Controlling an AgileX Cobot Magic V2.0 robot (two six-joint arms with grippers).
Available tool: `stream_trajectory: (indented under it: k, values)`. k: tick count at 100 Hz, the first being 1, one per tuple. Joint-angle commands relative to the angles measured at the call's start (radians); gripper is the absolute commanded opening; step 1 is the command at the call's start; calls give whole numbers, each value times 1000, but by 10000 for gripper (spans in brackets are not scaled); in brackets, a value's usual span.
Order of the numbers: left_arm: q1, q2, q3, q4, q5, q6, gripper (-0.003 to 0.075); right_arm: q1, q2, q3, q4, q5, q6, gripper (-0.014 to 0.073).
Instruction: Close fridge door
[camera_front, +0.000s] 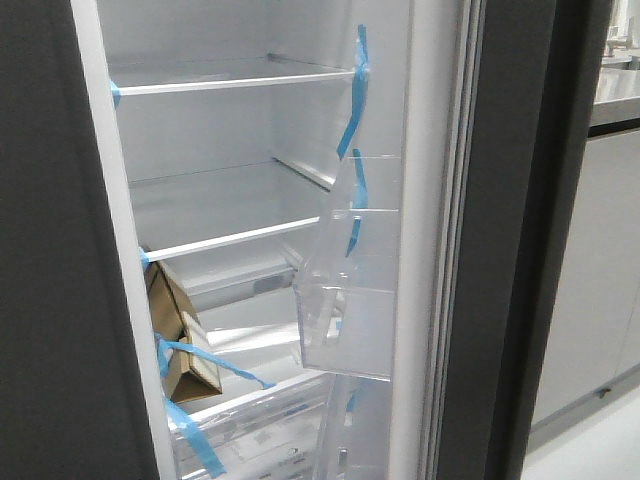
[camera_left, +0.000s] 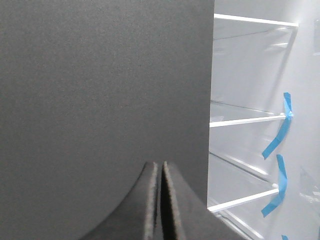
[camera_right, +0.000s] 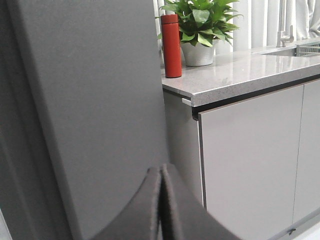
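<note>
The fridge door stands open at the right of the front view, with a white inner lining (camera_front: 428, 150), a clear plastic bin (camera_front: 350, 310) and blue tape strips (camera_front: 357, 90). Its dark grey edge (camera_front: 510, 250) faces me. In the right wrist view its matte dark grey outer face (camera_right: 100, 100) fills the left side, and my right gripper (camera_right: 161, 168) is shut and empty close in front of it. My left gripper (camera_left: 160, 164) is shut and empty, close to the other plain dark grey fridge panel (camera_left: 100, 85). Neither gripper shows in the front view.
The fridge interior has white shelves (camera_front: 230, 85) and a brown cardboard box (camera_front: 180, 335) held by blue tape. Glossy light grey cabinet doors (camera_right: 250, 160) stand right of the door under a stone countertop (camera_right: 240, 70) with a red bottle (camera_right: 171, 45) and a potted plant (camera_right: 200, 25).
</note>
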Motion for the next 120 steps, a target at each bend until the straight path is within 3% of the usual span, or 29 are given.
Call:
stream_trajectory:
  k: [1, 60, 83, 120]
  values:
    - [-2, -11, 35, -4, -72, -4, -20, 2, -23, 19, -1, -77, -9, -46]
    - [-2, -11, 35, -4, -72, -4, -20, 2, -21, -14, -2, -68, 3, -46]
    - [-2, -11, 35, -4, -72, -4, -20, 0, 176, -294, 14, 57, 35, -46]
    - [-2, -11, 35, -4, -72, -4, -20, 0, 664, -756, 28, 83, 36, -46]
